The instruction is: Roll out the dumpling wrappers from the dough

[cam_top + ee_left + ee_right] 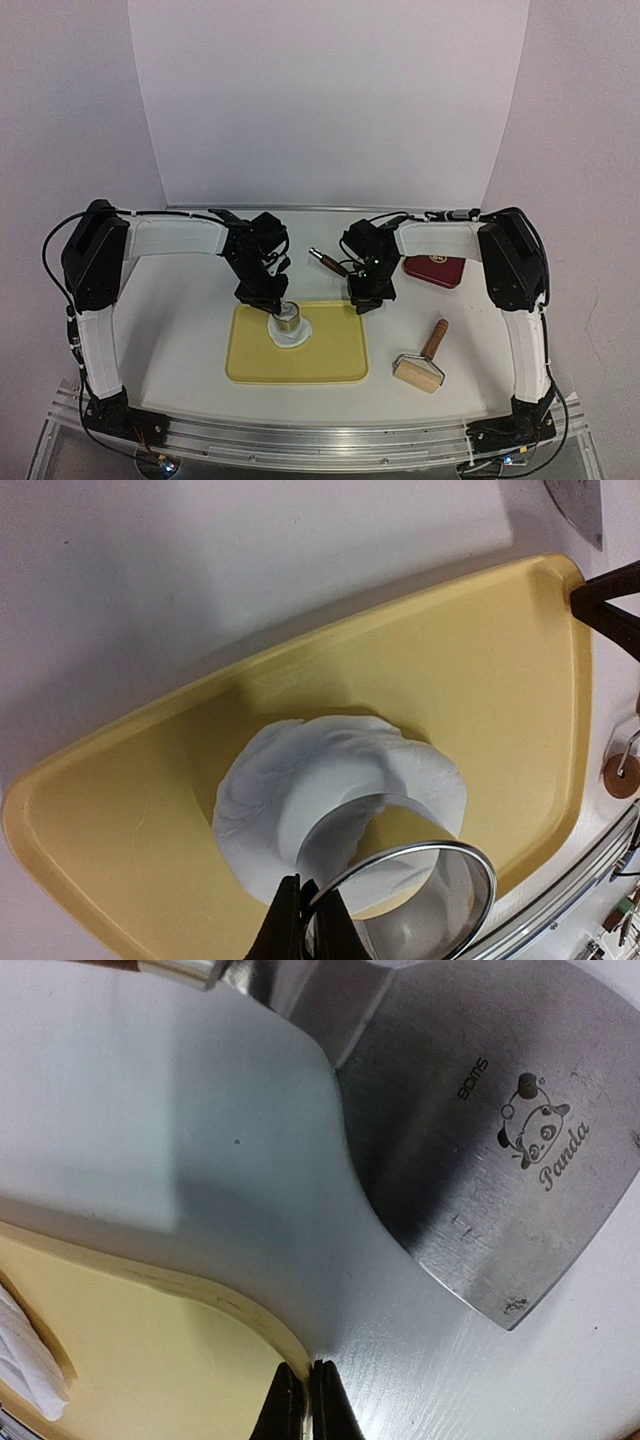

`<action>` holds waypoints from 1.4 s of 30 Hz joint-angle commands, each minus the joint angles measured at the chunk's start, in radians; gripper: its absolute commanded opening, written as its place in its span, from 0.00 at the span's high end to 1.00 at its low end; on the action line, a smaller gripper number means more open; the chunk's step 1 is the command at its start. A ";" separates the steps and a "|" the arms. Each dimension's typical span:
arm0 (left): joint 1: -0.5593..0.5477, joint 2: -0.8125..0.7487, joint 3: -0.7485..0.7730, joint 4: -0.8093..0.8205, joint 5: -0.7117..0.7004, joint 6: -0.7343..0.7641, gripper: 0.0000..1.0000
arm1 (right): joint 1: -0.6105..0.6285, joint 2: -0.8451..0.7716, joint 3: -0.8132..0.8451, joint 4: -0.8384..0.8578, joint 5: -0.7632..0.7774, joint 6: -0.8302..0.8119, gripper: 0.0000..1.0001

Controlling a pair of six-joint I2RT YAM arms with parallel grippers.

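White dough (296,336) lies as a flat, roundish, wrinkled sheet in a yellow tray (330,360), just toward 12 o'clock from the tray's middle. In the left wrist view the dough (290,790) has ragged edges and rests flat on the tray (480,700) floor.

A steel ring cutter (287,320) stands on the sheet, over its part toward 12 o'clock in the top view. The left pincer (272,300) is clenched on the ring's rim. From the wrist the ring cutter (420,880) looks tilted, its near rim nipped between the two black tips of the left pincer (307,905). Whether a disc has been cut free inside the ring cannot be told.

The right pincer (368,298) hangs at the tray's 1 o'clock corner, clenched on the tray's rim. In its own camera the tips of the right pincer (305,1390) grip the tray's rim at its rounded corner. A steel scraper (500,1130) with a panda print lies on the white worktop (180,330) beyond them.

In the top view the scraper's (330,262) wooden handle points toward 10 o'clock. A wooden roller (425,362) lies at 3 o'clock of the tray, apart from it. A flat red object (437,268) sits at 2 o'clock.
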 commanded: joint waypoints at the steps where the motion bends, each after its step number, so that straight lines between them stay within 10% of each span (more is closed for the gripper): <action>1: -0.004 0.026 0.017 0.022 0.006 0.029 1.00 | 0.005 0.023 0.042 0.004 -0.001 0.020 1.00; 18: -0.004 0.058 0.027 0.006 -0.026 0.040 0.93 | 0.005 0.031 0.052 0.002 -0.007 0.015 1.00; 31: -0.004 -0.052 0.102 -0.039 0.007 -0.006 0.52 | -0.006 -0.116 0.093 -0.065 0.056 -0.032 0.39; 42: 0.059 -0.145 -0.029 0.038 0.141 -0.054 0.61 | 0.058 -0.119 0.197 -0.065 -0.250 -0.060 0.45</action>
